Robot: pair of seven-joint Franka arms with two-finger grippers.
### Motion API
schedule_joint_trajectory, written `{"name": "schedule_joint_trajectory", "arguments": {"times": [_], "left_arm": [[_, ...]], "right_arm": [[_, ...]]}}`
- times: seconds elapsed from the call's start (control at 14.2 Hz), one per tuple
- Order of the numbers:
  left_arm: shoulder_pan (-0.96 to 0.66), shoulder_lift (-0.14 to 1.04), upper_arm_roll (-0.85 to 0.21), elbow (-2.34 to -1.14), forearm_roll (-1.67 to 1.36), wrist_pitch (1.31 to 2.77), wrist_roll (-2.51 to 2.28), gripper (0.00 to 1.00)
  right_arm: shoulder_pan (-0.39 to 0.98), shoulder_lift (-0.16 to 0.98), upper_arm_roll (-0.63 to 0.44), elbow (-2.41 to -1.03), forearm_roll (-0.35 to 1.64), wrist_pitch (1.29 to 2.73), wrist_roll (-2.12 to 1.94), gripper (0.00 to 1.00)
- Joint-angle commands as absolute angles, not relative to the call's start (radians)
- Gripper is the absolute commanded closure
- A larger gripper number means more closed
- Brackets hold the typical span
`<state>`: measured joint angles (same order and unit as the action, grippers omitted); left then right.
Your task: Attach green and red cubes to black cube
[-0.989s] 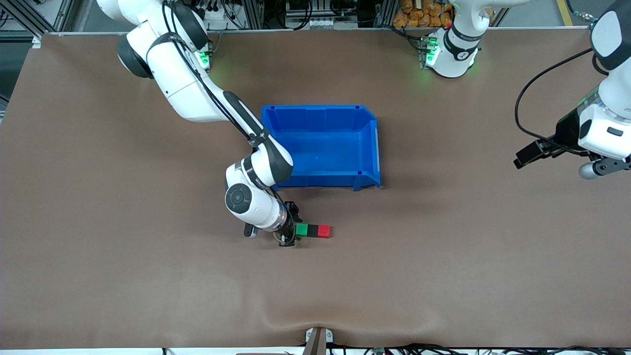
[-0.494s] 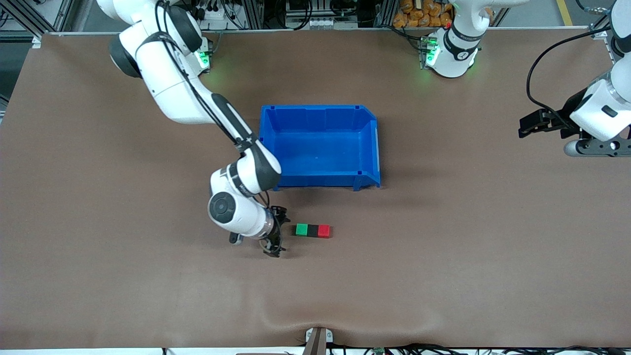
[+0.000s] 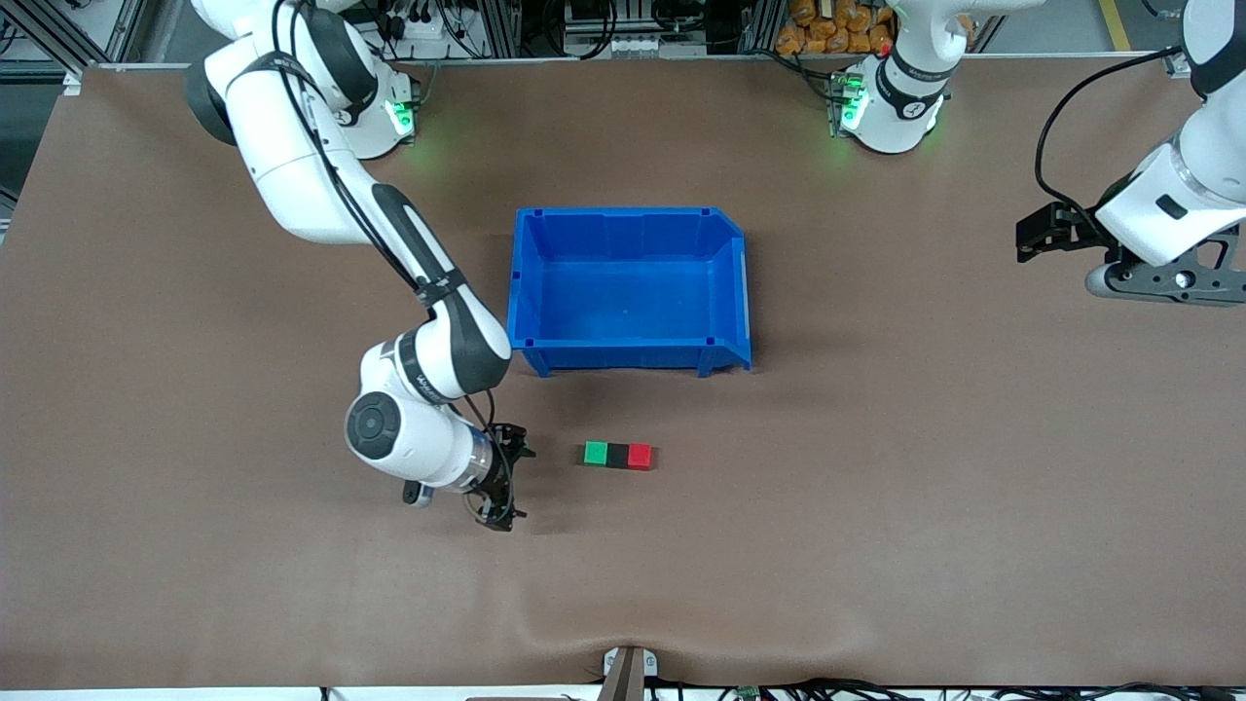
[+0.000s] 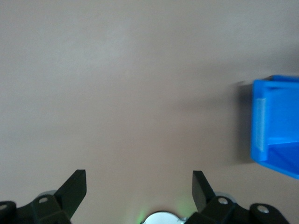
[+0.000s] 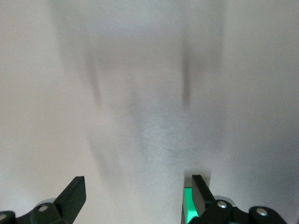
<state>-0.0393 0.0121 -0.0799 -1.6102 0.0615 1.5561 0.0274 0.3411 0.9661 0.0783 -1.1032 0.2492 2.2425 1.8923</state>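
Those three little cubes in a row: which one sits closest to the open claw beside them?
The small matte green cube, at the row's end toward the right gripper. The black cube is in the middle, the red cube at the other end.

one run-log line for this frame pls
cubes: green cube, black cube, red cube joined in a row | right gripper: open, beside row | left gripper: open, waiting

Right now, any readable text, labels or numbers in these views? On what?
None can be read.
Right arm: a line of dark print on the white wrist band, too small to read.
Blue bin: a pale label strip on its end wall, blurred.
Green cube, black cube, red cube: plain.
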Motion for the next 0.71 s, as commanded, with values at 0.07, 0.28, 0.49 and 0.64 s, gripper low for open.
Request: {"name": "schedule_joint_trajectory", "arguments": {"times": [0.07,0.28,0.49,0.64], "left_arm": [[-0.031,0.012,-0.084,-1.571,0.020,1.565,0.026,0.00],[-0.029,0.014,-0.083,-1.571,0.020,1.583,0.028,0.00],[-0.029,0.015,-0.081,-1.572,0.021,1.603,0.028,0.00],[-0.026,0.015,-0.081,-1.575,0.021,1.603,0.028,0.00]], "right_arm": [[0.313,0.899,0.086,-1.124,0.230,2.198,1.862,0.00],[0.292,0.870,0.074,-1.123,0.199,2.102,1.846,0.00],[0.262,0.847,0.074,-1.120,0.196,1.947,1.772,0.00],[0.239,0.813,0.075,-1.120,0.201,1.887,1.711,0.00]]}}
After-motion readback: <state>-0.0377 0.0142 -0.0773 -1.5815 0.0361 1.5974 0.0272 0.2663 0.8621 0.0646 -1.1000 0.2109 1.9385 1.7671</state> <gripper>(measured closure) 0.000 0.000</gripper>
